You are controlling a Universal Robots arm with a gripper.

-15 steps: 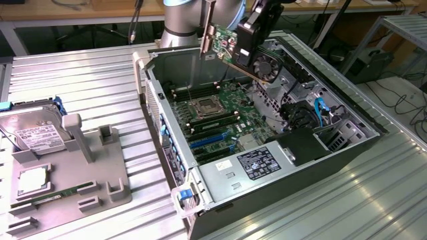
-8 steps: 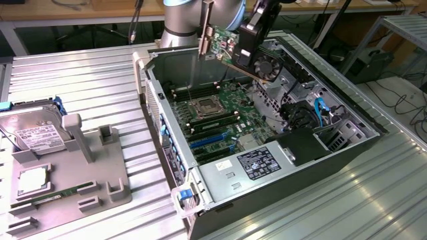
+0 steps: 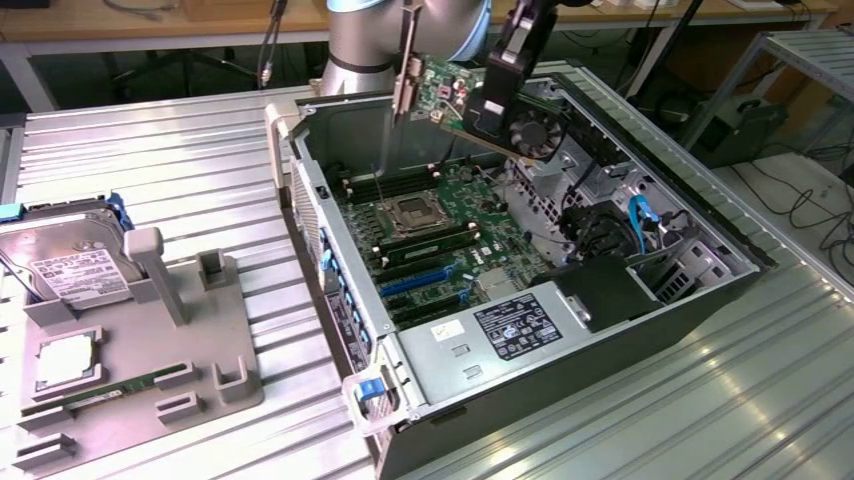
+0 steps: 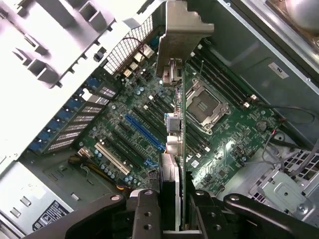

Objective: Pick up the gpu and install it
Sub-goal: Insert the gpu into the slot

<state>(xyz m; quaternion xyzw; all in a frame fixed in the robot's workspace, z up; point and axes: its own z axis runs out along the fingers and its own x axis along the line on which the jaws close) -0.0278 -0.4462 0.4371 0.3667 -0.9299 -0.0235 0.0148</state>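
The gpu [image 3: 470, 108], a green card with a black fan shroud and a silver end bracket, hangs tilted above the open computer case [image 3: 334, 290]. My gripper [image 3: 505, 78] is shut on its shroud side. In the wrist view the gpu [image 4: 174, 134] is seen edge-on, its silver bracket [image 4: 182, 30] at the top of the view. My gripper [image 4: 172, 219] clamps it between two black fingers [image 4: 144, 214]. The gpu is held well above the motherboard [image 4: 234, 134], over the area between the blue expansion slots [image 4: 144, 132] and the processor socket [image 4: 204, 107].
Inside the case lie the motherboard [image 3: 441, 240], blue slots [image 3: 414, 282], the power supply [image 3: 514, 325] and blue cables [image 3: 641, 225]. On the exterior view's left a grey fixture [image 3: 147, 350] holds a hard drive [image 3: 74, 265] and a memory stick [image 3: 120, 390].
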